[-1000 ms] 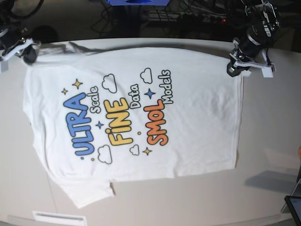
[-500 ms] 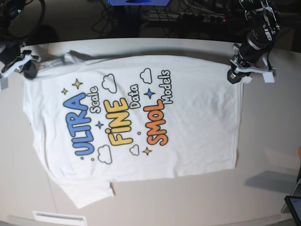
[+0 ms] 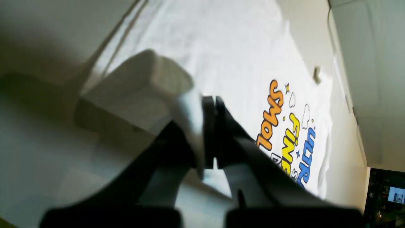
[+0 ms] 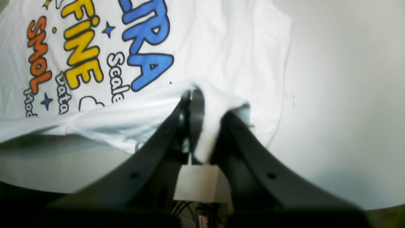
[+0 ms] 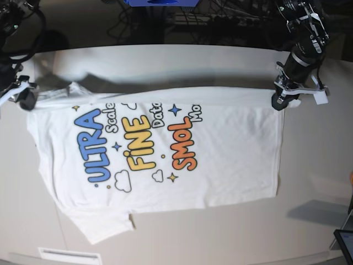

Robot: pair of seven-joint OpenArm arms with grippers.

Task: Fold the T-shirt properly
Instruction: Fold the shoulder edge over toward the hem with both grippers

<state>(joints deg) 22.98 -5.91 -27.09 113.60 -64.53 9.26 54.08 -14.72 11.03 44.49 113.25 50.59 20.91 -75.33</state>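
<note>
Garment: I see the large white short-sleeved T-shirt (image 5: 165, 149) with blue "ULTRA", yellow "FINE" and orange "SMOL" print lying face up on the pale flat table (image 5: 309, 221), spanning most of its width.
Position: The far long edge is raised off the table and rolled toward me, covering the tops of the far clouds and lettering. The near edge and near-left sleeve lie flat.
Left gripper: The left gripper (image 5: 280, 99) is at the far-right corner; its black jaws are pressed together, pinching a wad of white hem cloth, as the left wrist view shows.
Right gripper: The right gripper (image 5: 25, 99) is at the far-left corner near the shoulder; its jaws are clamped on a ridge of white cloth, clear in the right wrist view (image 4: 193, 95).
Step in hand: I judge this to be the first lengthwise fold, with the far edge carried toward the near edge.
Handling: I expect light, limp, non-fragile cloth. It sags between the two grips and will drag or wrinkle if the hands move unevenly.
Grip points: I take it at the two far corners, on doubled hem or seam, where thin fabric is least likely to slip.
Risk: Slack in the middle may fold crookedly; I keep the span taut.
</note>
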